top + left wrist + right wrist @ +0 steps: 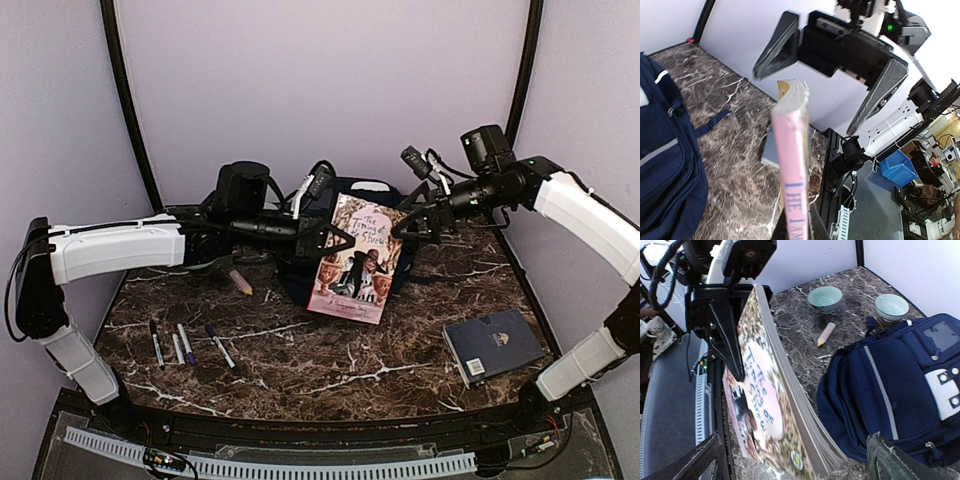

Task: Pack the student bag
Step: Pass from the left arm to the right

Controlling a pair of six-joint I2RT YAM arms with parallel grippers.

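The paperback [357,262] stands tilted, long axis upright, left fingers [724,337] clamped on one side edge, right fingers [704,460] apart astride the other (not gripping). Directly behind it the student bag [900,385] lies on the worktop [300,365], midway between arms.

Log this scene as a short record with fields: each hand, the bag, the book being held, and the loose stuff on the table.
left hand: shut on the pink paperback book, holding it tilted on edge
right hand: open, close to the paperback, not gripping it
bag: large navy-blue fabric backpack, on the table behind the paperback
loose items: dark blue hardcover book, several pens, stubby pencil, two pale green bowls
surface: dark marble-pattern table
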